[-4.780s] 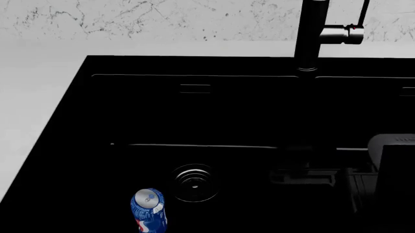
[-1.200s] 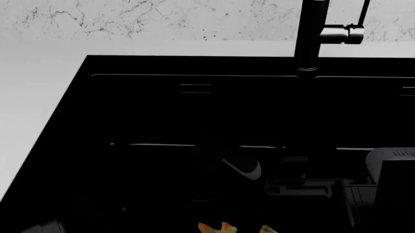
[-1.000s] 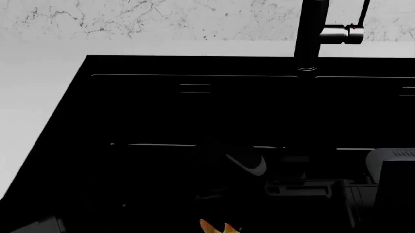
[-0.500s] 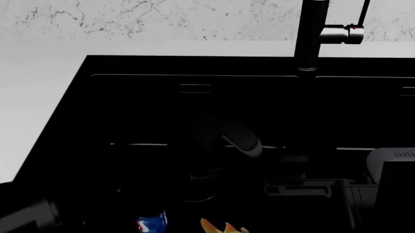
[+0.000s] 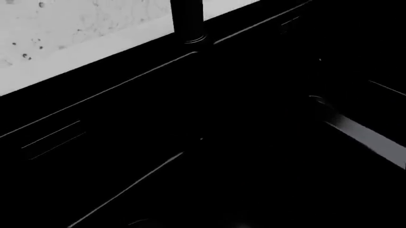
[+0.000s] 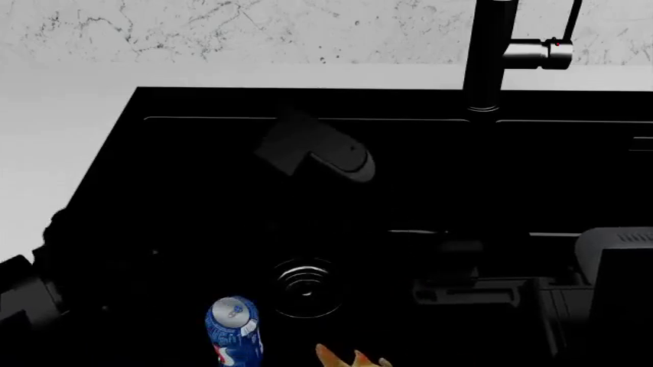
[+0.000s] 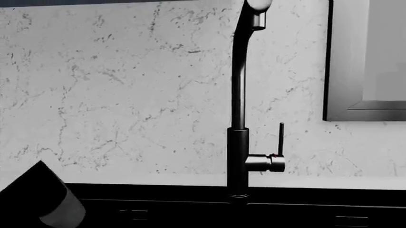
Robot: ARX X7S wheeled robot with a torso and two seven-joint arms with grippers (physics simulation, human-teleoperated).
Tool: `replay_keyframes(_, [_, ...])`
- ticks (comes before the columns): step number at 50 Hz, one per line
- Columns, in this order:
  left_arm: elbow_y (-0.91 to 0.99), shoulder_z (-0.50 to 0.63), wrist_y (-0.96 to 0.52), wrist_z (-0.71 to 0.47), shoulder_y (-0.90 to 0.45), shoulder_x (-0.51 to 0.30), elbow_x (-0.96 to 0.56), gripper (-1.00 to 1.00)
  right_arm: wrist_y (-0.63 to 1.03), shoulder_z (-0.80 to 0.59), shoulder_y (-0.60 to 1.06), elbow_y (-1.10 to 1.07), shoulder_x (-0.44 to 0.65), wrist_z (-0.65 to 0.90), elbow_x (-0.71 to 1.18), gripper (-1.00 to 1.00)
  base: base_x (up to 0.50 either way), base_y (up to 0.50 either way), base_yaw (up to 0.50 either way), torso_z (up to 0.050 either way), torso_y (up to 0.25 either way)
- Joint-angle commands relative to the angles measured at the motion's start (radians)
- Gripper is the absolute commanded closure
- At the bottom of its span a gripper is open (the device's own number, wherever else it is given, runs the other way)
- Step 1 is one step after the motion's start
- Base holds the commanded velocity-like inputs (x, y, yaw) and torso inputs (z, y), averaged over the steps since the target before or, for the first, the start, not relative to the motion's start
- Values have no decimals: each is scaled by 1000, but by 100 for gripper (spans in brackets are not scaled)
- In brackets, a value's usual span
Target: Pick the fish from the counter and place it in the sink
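Only the tan-orange fin tips of the fish show, at the bottom edge of the head view, low in the black sink just right of its steel drain. My left arm reaches from the lower left up over the back of the basin, well clear of the fish. Its fingers are lost against the black, and the left wrist view shows the sink's rear rim and the faucet's base. My right arm rests at the right; its jaws are not discernible. The white counter lies left of and behind the sink.
A blue soda can lies in the basin left of the drain. The tall black faucet stands at the back rim, also seen as the faucet before the marble wall. A framed panel hangs at right.
My left arm has risen from low over the fish toward the basin's back, uncovering the can and the drain. The fish's fins stay at the bottom edge. The right arm is still.
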Motion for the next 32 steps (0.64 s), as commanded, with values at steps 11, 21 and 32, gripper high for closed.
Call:
replay_keyframes(11, [221,-154,89,-109,-10,-202,-101,-100,-2,-20,7,4,6,9,-2,-100,0,0,0,0,0])
replay_keyframes(21, [444,-205,148,-213,16,-313,-114,-100,-19,-21,-1,12,7,5,-4,-100,0,0,0,0,0])
replay_keyframes(32, [659,-238,210,-288,78,-415,-117,-100,-29,-19,-9,14,9,5,-3,-100,0,0,0,0,0])
